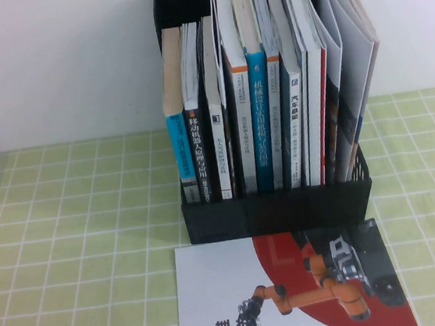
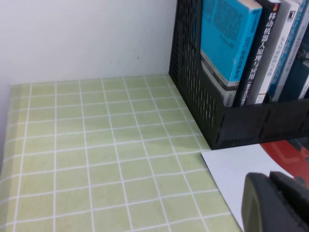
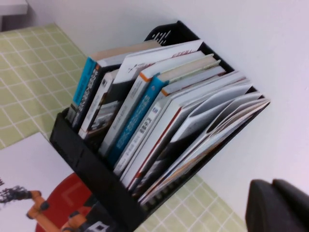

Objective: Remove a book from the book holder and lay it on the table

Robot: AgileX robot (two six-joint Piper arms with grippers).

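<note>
Green grid-cloth table (image 1: 68,227) against a white wall (image 1: 57,63). Book (image 1: 241,302) lies flat at bottom centre, touching the book holder (image 1: 278,211) front wall, long axis running toward the viewer. Left gripper (image 2: 277,203) above the book's corner, right gripper (image 3: 277,208) near the wall; both are closed.

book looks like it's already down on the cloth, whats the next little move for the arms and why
Probably just back both arms away and stop. The book lies flat, cover up, on the table in front of the book holder, with nothing holding it. The left gripper hangs well above the table, and the right gripper is off beside the holder. Neither shows in the high view.
</note>
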